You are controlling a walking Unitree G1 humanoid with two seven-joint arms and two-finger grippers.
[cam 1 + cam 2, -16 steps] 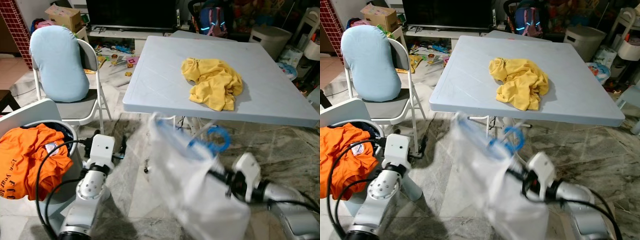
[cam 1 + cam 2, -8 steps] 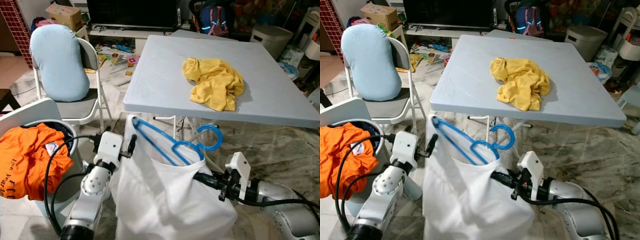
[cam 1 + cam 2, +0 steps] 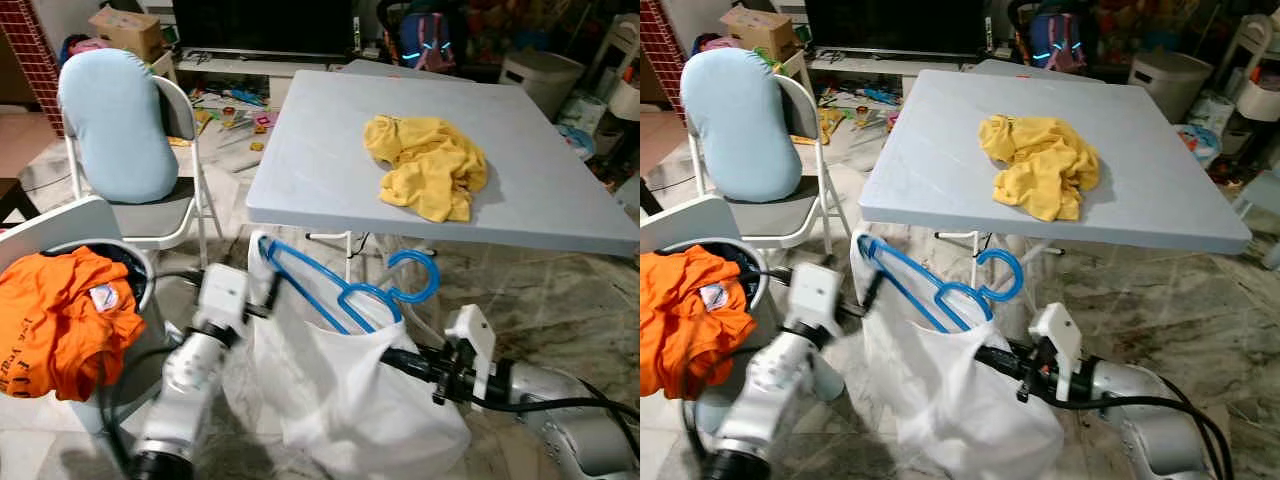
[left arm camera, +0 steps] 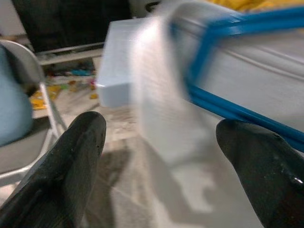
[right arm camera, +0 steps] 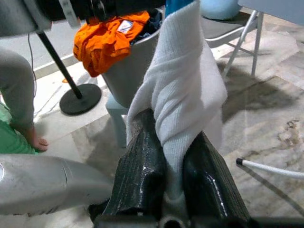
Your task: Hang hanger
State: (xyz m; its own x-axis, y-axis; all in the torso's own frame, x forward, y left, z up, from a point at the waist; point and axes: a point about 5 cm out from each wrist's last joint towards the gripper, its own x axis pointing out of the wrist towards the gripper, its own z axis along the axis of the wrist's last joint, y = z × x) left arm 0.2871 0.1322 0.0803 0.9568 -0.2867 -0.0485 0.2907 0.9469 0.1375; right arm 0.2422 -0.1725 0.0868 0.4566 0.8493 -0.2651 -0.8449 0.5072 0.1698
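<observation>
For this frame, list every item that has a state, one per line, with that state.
right gripper: shut on white garment
left gripper: open, at the garment's far shoulder
white garment: partly on the hanger, hanging limp
blue hanger: tilted inside the garment's neck, hook free
yellow shirt: crumpled on the table
orange shirt: draped over the basket's rim

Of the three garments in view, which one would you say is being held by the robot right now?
The white garment, pinched in the right tool with the blue hanger in it. The yellow one lies on the table; the orange one drapes the basket.
</observation>
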